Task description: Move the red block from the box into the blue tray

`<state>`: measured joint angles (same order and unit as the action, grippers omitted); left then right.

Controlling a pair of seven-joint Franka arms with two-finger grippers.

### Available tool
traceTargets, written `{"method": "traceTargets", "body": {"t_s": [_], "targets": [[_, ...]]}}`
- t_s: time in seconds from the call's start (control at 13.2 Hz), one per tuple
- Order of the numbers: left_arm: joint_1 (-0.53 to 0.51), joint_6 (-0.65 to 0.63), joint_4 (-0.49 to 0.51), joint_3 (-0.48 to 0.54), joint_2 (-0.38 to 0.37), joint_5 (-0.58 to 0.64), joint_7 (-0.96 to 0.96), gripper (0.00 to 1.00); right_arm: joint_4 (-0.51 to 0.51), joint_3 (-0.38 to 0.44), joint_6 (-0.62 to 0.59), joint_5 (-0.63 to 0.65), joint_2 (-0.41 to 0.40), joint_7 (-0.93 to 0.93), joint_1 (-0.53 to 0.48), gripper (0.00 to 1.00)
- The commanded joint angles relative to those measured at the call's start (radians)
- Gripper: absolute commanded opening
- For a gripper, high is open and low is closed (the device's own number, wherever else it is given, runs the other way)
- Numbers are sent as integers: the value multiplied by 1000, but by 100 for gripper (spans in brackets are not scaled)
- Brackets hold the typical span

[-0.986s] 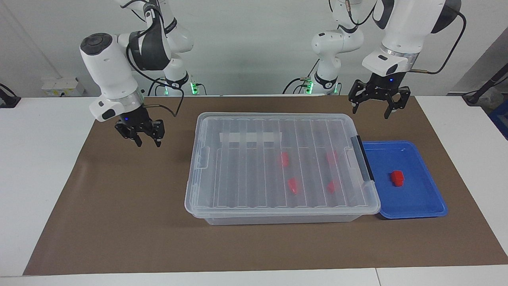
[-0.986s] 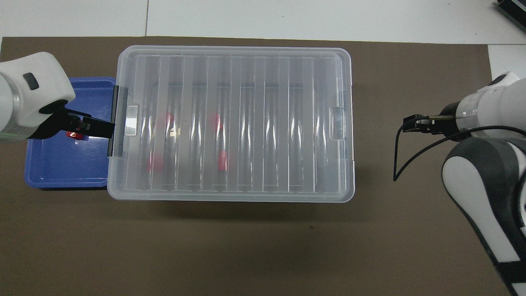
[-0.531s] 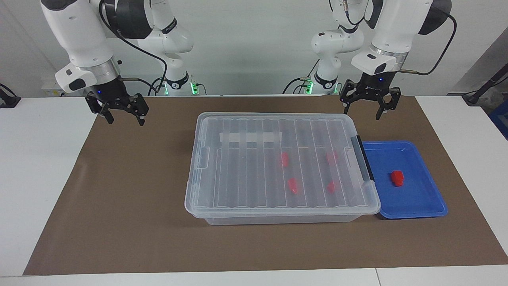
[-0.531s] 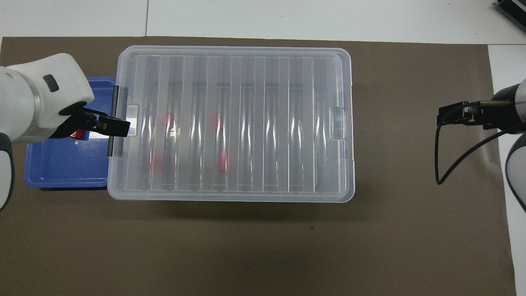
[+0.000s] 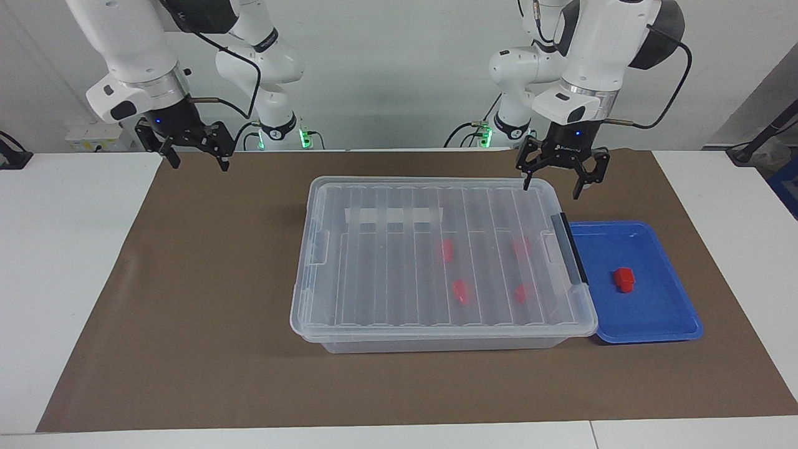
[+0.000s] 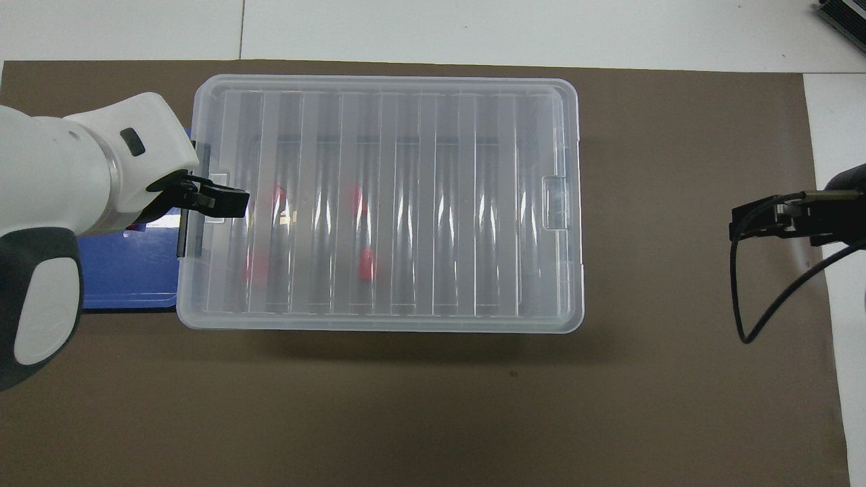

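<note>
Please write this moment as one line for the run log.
left gripper: open, over box latch end | right gripper: open, waiting | lid: on | red block: in blue tray

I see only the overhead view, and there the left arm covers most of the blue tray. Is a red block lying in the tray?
Observer: Yes. The facing view shows one red block lying in the blue tray, apart from its rim.
Operator: Does the left hand hold something?
Observer: No. The left hand is open and empty, up in the air over the latch end of the box.
Operator: And the right hand? I see only its tip.
Observer: The right hand is open and empty too, raised over the brown mat at the right arm's end of the table, where that arm waits.
</note>
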<state>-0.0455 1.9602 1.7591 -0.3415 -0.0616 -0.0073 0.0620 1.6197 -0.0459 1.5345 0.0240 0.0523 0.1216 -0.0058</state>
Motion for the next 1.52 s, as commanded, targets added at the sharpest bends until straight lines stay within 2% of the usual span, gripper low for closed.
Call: {"method": "traceTargets", "body": {"t_s": [0.0, 0.23, 0.46, 0.76, 0.99, 1.44], "targets": [[10, 38, 22, 12, 6, -6, -1, 100, 77, -9, 16, 4, 57, 10, 0, 100], [15, 45, 11, 12, 36, -5, -2, 100, 46, -9, 33, -1, 38, -2, -2, 100], [13, 13, 11, 13, 26, -5, -13, 100, -24, -11, 1, -13, -8, 0, -2, 100], [-7, 0, 10, 24, 19, -11, -16, 100, -23, -9, -10, -18, -6, 0, -11, 100], [-8, 2, 7, 24, 19, -16, -134, 100, -8, -9, -17, -24, 4, 0, -11, 100], [-43, -52, 3, 45, -7, -14, -114, 100, 5, -9, -14, -24, 11, 7, -9, 100]]}}
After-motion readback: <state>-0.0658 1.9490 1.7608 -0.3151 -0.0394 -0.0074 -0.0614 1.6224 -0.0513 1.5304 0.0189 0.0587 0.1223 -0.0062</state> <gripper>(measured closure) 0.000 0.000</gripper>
